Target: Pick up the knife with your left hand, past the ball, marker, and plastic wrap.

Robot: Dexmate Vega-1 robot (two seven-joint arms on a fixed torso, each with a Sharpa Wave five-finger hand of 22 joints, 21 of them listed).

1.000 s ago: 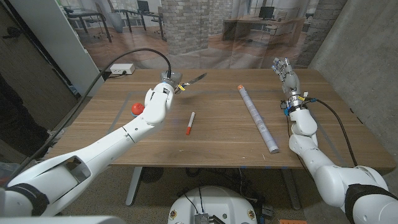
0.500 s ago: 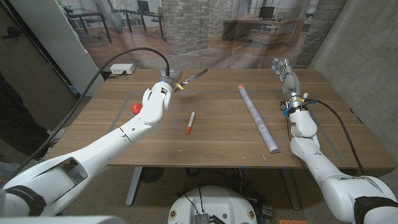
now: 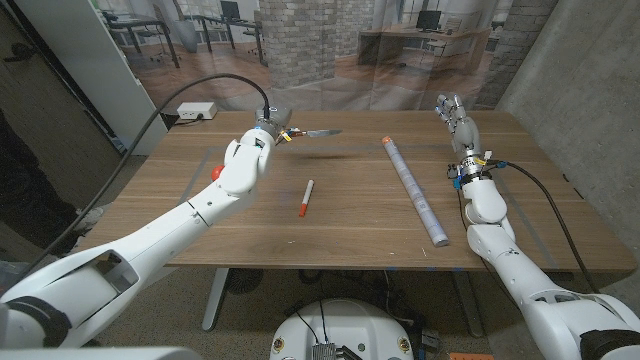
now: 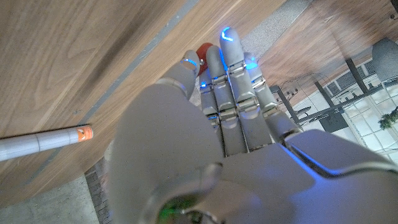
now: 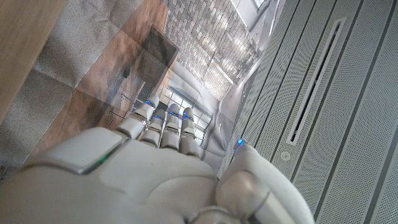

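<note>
The wooden counter (image 3: 350, 215) carries, nearest, an orange-capped marker (image 3: 305, 198) and a long plastic wrap roll (image 3: 414, 190), with the red ball (image 3: 215, 171) partly hidden beside the left arm. Farther back, the left hand (image 3: 265, 134) pinches the knife (image 3: 312, 131) by its handle, blade level above the counter. The right hand (image 3: 456, 112) stands raised at the far right edge, fingers straight and holding nothing.

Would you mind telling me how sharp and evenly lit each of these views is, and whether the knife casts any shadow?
Head view: sharp and evenly lit; the knife, held by the left hand, throws a soft shadow on the table beneath its blade. Left wrist view: the hand's back is close and soft-focused, with blue glints on its fingertips. Right wrist view: the right hand is blurred, the wall behind is sharper.
</note>
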